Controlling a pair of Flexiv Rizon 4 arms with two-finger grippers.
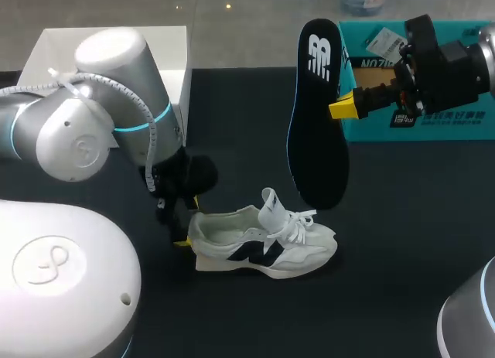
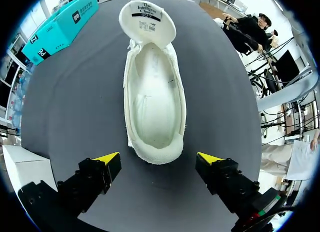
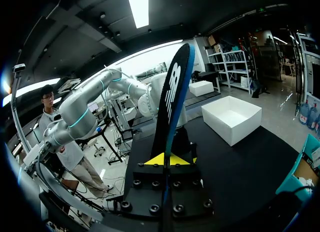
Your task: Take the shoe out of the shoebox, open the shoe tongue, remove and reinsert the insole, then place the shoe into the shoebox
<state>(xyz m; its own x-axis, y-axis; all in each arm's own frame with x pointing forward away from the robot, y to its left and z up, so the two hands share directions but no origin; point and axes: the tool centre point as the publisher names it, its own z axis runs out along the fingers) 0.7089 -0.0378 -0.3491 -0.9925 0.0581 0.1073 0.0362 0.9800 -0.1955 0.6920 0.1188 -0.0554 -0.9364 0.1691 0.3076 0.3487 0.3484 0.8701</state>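
Pinching upright insole [image 1: 317,141], right tool [image 1: 338,108] tight.

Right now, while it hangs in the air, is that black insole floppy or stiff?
Probably fairly stiff: the insole stands nearly straight though the right pincer grips only its edge. It looks thin, so likely light. It may flex if pushed into the shoe.

White-grey shoe [image 1: 267,246] with navy side mark, black insole [image 1: 317,134] edged blue, teal shoebox [image 1: 371,131], black table [image 1: 410,226]
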